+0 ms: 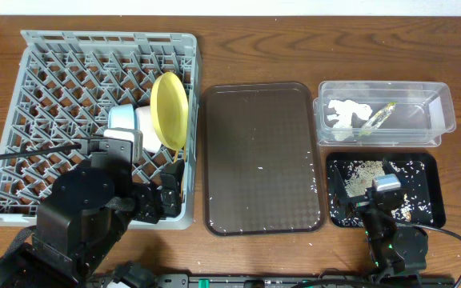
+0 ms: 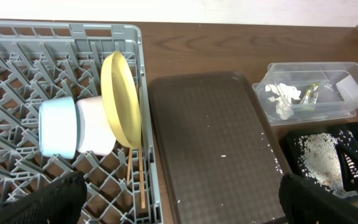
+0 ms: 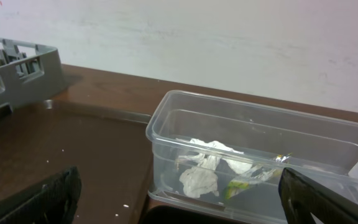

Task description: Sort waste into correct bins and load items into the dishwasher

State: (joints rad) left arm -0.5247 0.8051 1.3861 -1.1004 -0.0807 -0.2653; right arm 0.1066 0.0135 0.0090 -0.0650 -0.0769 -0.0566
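The grey dish rack [image 1: 22, 120] holds the yellow plate [image 1: 169, 110] on edge, with the light-blue bowl [image 1: 121, 120] and the white bowl [image 2: 95, 124] on their sides beside it. The chopsticks [image 2: 142, 177] lie by the rack's right wall. I see no cup. The clear tub [image 1: 446, 112] holds crumpled paper [image 1: 344, 114] and the wrapper [image 1: 378, 118]. The black tray [image 1: 426, 164] holds rice crumbs [image 1: 358, 178]. My left gripper [image 1: 166, 192] is open and empty over the rack's front right corner. My right gripper [image 1: 382, 200] is open and empty over the black tray.
The brown serving tray [image 1: 262, 160] lies between the rack and the bins, with a few white crumbs on it. The tub stands behind the black tray at the right. A white wall [image 3: 229, 37] rises behind the table.
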